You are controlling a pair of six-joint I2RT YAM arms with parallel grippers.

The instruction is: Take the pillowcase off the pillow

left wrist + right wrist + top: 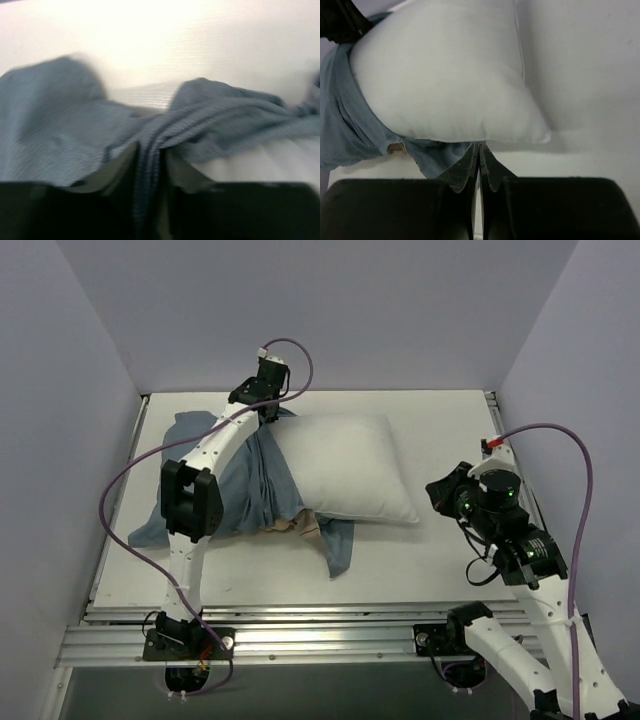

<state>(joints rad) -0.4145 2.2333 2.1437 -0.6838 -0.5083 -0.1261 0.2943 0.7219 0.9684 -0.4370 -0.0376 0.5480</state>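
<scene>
Left gripper [149,156] was clamped on a gathered fold of the pillowcase [60,130], with the blue-grey cloth running up between its two dark fingers [119,167]. The left wrist view was somewhat blurred. From above, this gripper sat at the far left corner of the pillow [345,468], and the left arm [215,455] reached out over the bunched cloth.

The pillow lay flat near the middle of the white worktop [450,570]. It was plump and plain white, and most of it was bare. The pillowcase covered only its left end. There the cloth was crumpled into folds and spilled onto the worktop to the left. A blue tail of it also stuck out from under the pillow's near edge. A small tan patch [290,525] showed among the folds just beside that edge.

The right gripper [479,150] had its fingers pressed together with nothing between them. In its wrist view it pointed at the near edge of the pillow, close to the pointed right corner. The overhead view showed it just off the pillow's right end, with the worktop below it. I could not tell whether its tips touched the fabric. A purple cable [560,435] looped above the right arm.
</scene>
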